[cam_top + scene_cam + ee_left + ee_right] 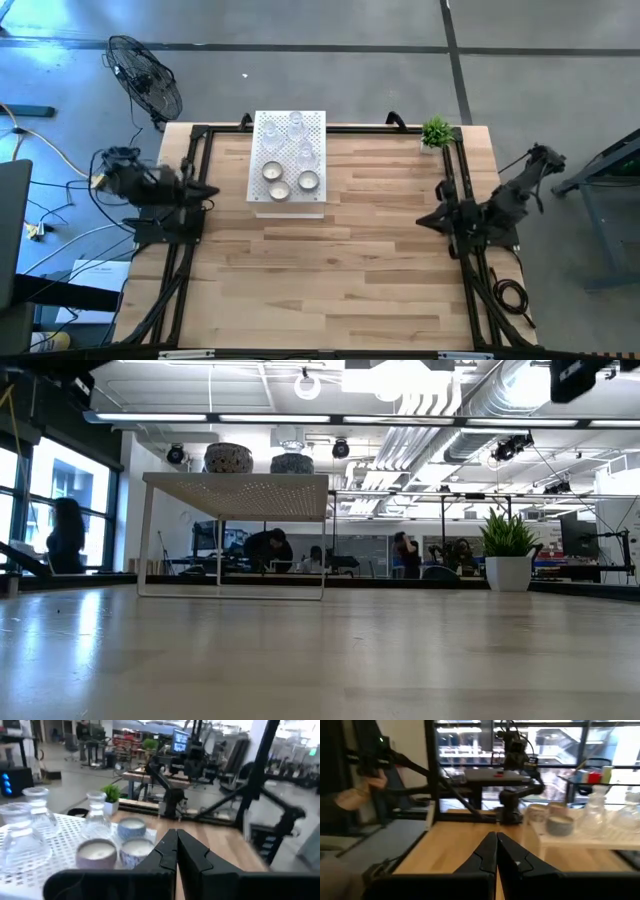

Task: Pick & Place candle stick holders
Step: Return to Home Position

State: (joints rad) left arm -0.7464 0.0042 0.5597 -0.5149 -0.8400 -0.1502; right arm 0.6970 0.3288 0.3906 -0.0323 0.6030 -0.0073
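Beneath the white perforated shelf point(318, 135) lies the wooden table point(330, 280), the biggest thing in view, with the shelf standing at its far middle. Next in size are the two dark arms. The left gripper point(205, 190) sits just to the left of the shelf, its fingers pressed together on nothing. The right gripper point(425, 222) rests well to the right of the shelf, likewise clenched and empty. A small green potted plant point(436, 131) stands farther off to the shelf's right. Smallest are the candle stick holders point(279, 189), all six on top of the shelf: three clear glass cups point(297, 125) toward its far edge, three round cups point(308, 181) toward its near edge. Placing looks complete, so homing well means folding the left arm away from the shelf without brushing its side or jarring the cups.
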